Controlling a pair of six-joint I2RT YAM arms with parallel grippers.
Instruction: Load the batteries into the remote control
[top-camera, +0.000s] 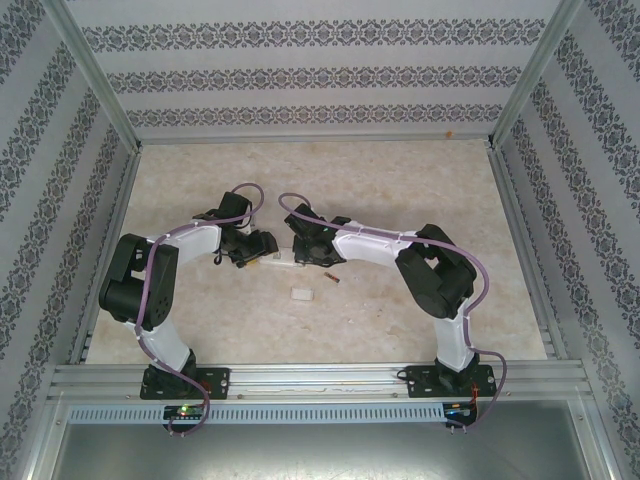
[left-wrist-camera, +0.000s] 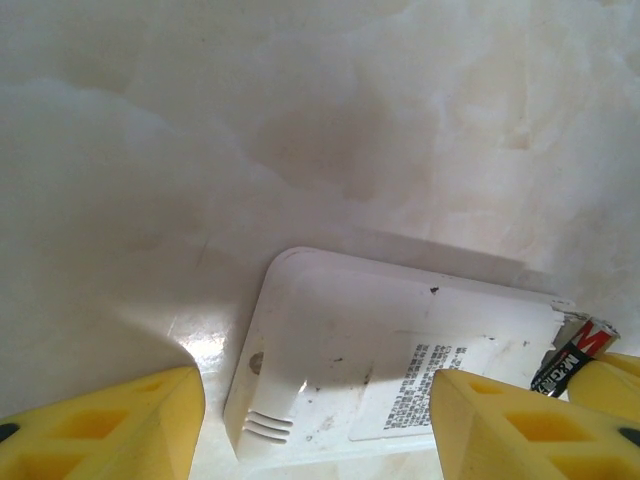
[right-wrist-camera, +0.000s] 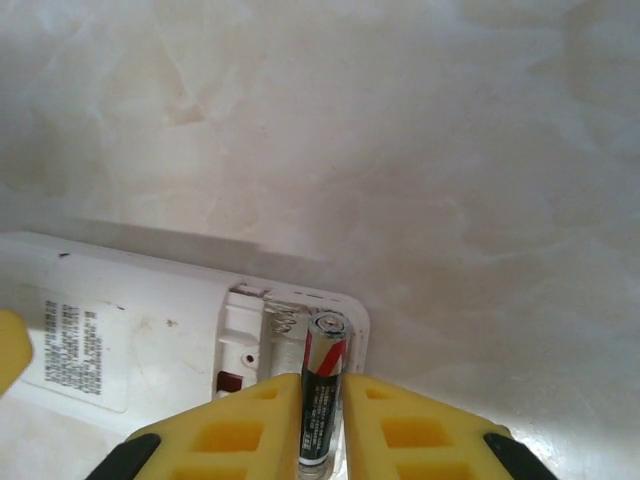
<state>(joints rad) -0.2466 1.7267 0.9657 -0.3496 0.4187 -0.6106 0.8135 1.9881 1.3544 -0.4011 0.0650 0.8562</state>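
The right gripper (right-wrist-camera: 322, 420) pinches the battery (right-wrist-camera: 324, 365) lying in the bay of the remote (right-wrist-camera: 130, 320). The left gripper (left-wrist-camera: 315, 400) stands half open astride the remote, holding nothing.

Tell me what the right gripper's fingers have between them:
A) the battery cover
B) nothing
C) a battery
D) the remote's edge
C: in the right wrist view the right gripper pinches a battery between its yellow fingers, with the battery's far end at the open compartment of the remote.
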